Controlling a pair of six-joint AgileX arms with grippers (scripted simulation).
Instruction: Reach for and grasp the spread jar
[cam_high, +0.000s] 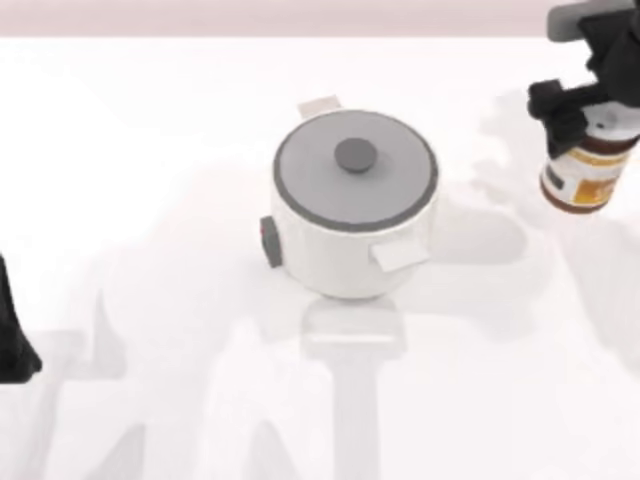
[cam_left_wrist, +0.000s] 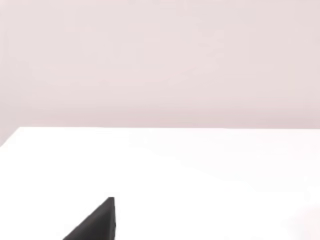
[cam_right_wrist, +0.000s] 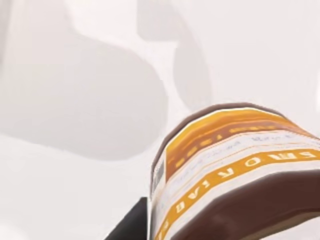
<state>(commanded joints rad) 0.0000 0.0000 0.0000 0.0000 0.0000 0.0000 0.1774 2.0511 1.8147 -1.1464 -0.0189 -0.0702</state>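
Right of the large white pot with a grey lid (cam_high: 355, 203), toward the far right corner of the white table (cam_high: 150, 200), the right gripper (cam_high: 572, 108) sits over the upper part of the small round jar of dark brown spread with an orange-and-white label (cam_high: 584, 170). Its black fingers flank the jar's top, and the jar appears tilted, its base swung away from the arm. Judged from that tilt, the jar looks carried in a closed grip and not standing free, though the contact itself is hidden under the black gripper body. The right wrist view supports this: the jar's label (cam_right_wrist: 235, 170) fills the near field, with a dark finger (cam_right_wrist: 127, 225) showing just beside the glass.

The pot stands well apart from the jar, central on the table, lid seated with its grey knob (cam_high: 355, 154) on top; its contents cannot be seen. The jar shows dark brown spread through the glass; its lid is covered by the gripper.

The left arm (cam_high: 15, 330) is parked at the table's left edge, far from the pot. Whether its fingers are apart or together cannot be told; its wrist view shows only bare table and a black finger tip (cam_left_wrist: 97, 222).

The grasp appears made.
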